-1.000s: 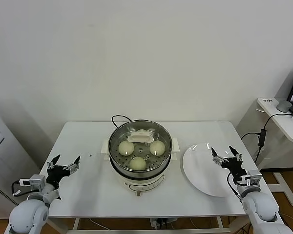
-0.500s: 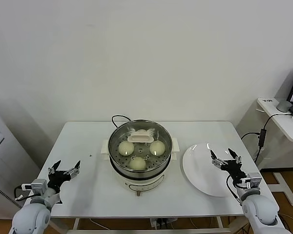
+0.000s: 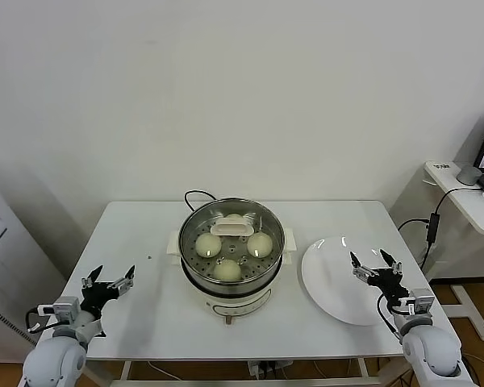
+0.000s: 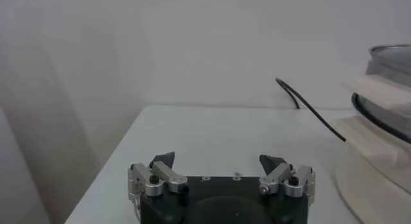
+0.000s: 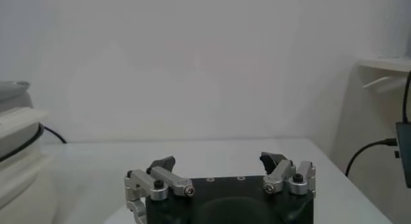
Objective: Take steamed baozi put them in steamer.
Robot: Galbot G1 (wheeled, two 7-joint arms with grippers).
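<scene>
- Round shiny stainless-steel steamer (image 3: 231, 256) on a cream-white electric base: stands mid-table on the white rectangular table (image 3: 157, 318); taken as landmark for all entries below.
- Smooth cream-white dome-shaped steamed baozi: three plainly seen on the perforated tray inside the steamer, one at its left (image 3: 208, 244), one at its right (image 3: 260, 243), one at its front (image 3: 227, 270); a fourth (image 3: 234, 218) shows partly at the back, behind the handle.
- Round glass lid with a white handle (image 3: 232, 230): lies over the steamer's mouth, handle across the rear half, covering the buns.
- Black power cord (image 3: 195, 195): runs from behind the steamer over the table's far edge.
- Flat white round plate (image 3: 332, 284): just right of the steamer, near the table's front right edge; bare.
- Left gripper (image 3: 108, 283): well left of the steamer, over the table's front left corner; fingers spread apart, holding nothing.
- Right gripper (image 3: 375, 268): right of the steamer, above the plate's outer part; fingers spread apart, holding nothing.
- White side desk (image 3: 468, 197): far right of the steamer, beyond the table, carrying a grey cup-like object.
</scene>
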